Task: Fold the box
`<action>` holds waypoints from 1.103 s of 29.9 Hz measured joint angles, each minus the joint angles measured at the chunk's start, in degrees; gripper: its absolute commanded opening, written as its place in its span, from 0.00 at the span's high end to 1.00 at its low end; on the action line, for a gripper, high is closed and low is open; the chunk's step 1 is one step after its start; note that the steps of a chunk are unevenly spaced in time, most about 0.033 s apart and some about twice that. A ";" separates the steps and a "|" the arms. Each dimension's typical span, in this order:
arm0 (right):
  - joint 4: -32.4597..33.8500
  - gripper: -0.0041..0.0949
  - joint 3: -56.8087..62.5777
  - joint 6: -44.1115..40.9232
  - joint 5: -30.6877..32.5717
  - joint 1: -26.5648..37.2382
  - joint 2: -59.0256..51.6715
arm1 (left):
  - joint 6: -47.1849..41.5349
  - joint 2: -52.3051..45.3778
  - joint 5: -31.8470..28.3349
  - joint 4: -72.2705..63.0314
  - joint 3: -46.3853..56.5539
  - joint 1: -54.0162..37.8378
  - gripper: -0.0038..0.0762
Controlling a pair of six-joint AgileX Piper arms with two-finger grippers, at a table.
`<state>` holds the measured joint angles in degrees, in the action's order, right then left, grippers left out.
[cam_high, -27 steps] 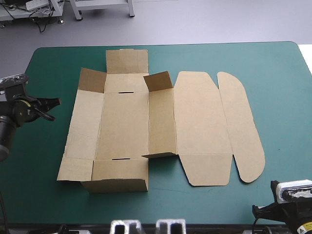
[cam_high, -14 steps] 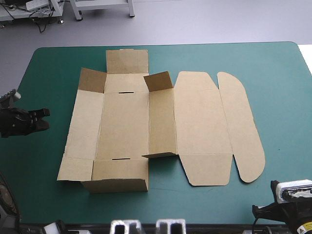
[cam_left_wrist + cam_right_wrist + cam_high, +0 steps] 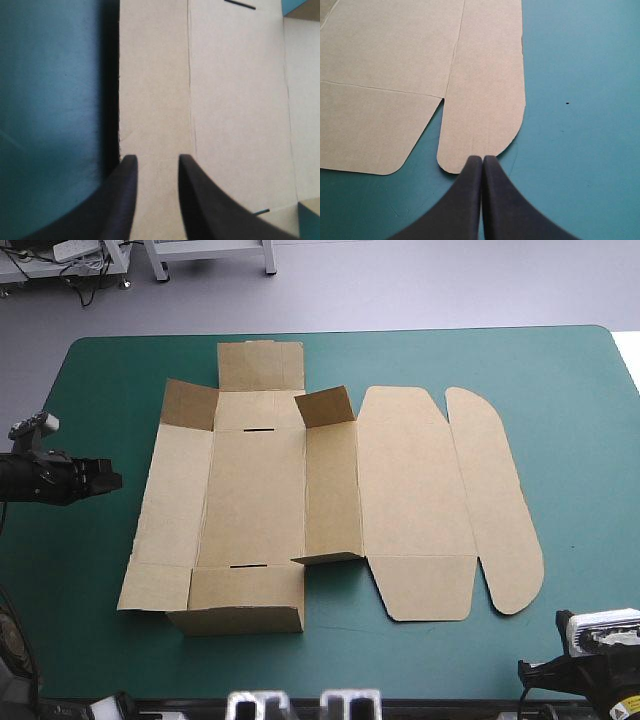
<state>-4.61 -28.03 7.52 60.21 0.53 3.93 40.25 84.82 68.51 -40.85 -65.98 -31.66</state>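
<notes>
Matt, papery brown board in the box [image 3: 255, 490], scored along its creases; smooth teal-green cover [image 3: 560, 390] with a soft sheen; black fingers [image 3: 465, 200] smooth, faintly glossy, like moulded plastic.

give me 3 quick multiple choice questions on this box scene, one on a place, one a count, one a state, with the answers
1. Where is the left pincer relative to the box?
A) beside its left edge, apart from it
B) on top of it
C) beyond its far edge

2. How many dark slits does the box's middle panel show?
A) one
B) two
C) four

3. What state is the right pincer in?
A) wide open
B) shut on the box
C) shut, holding nothing

Answers:
1 A: teal-green cover shows between it and the board.
2 B: one slit lies near each end of the panel.
3 C: its fingers meet in one point with nothing between them.
</notes>
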 measured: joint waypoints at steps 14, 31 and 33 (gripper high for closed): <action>0.05 0.97 0.00 0.00 0.00 0.00 0.00 | -3.37 7.85 0.77 9.38 0.00 6.15 0.27; 0.23 0.97 0.00 0.00 0.00 0.00 0.00 | -3.72 15.67 0.12 4.43 1.77 12.61 0.32; 0.23 0.97 0.00 0.00 0.00 0.00 0.00 | -3.72 15.67 0.19 4.33 1.77 14.44 0.32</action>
<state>-4.39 -28.03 7.52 60.21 0.53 3.93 36.53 100.49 68.70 -36.52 -64.21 -17.22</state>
